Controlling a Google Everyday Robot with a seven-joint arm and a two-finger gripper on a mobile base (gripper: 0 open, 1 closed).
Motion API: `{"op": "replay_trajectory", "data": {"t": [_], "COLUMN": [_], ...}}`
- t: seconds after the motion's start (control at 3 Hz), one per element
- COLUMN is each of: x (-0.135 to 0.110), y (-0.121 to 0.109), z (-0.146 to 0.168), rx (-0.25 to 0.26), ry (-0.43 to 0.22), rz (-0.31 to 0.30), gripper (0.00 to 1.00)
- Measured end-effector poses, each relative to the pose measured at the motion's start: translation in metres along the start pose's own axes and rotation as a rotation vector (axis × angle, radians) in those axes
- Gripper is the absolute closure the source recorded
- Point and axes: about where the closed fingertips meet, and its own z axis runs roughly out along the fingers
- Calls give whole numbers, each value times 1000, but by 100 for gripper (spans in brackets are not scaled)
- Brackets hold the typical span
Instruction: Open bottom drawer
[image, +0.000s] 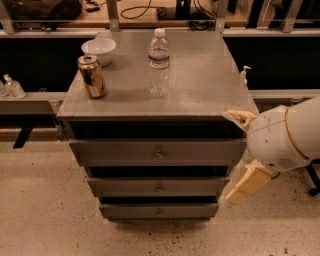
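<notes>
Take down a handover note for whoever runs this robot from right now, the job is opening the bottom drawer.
The gripper is open and empty, beside the right front corner of the cabinet, higher than the bottom drawer.
The bottom drawer looks shut; its knob is untouched.
Done: nothing on the drawer yet.
Left: lower the gripper to the knob, grasp it, pull the drawer out.

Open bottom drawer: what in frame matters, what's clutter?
Job: bottom drawer, shut; gripper, jaws open, at the right edge of the cabinet, beside the upper two drawers.
Clutter: can, water bottle, white bowl on top; top drawer; middle drawer.
</notes>
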Motion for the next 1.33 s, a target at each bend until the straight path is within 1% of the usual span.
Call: {"op": "replay_trajectory", "data": {"t": [0.33, 0.67, 1.0, 1.33], "x": [50, 89, 89, 91], "y": [1, -1, -1, -10], "z": [40, 54, 55, 106], "rx": [49, 90, 89, 96], "ry": [-170, -254, -255, -284], "rz": [98, 151, 150, 131], "gripper": [0, 0, 0, 0]}}
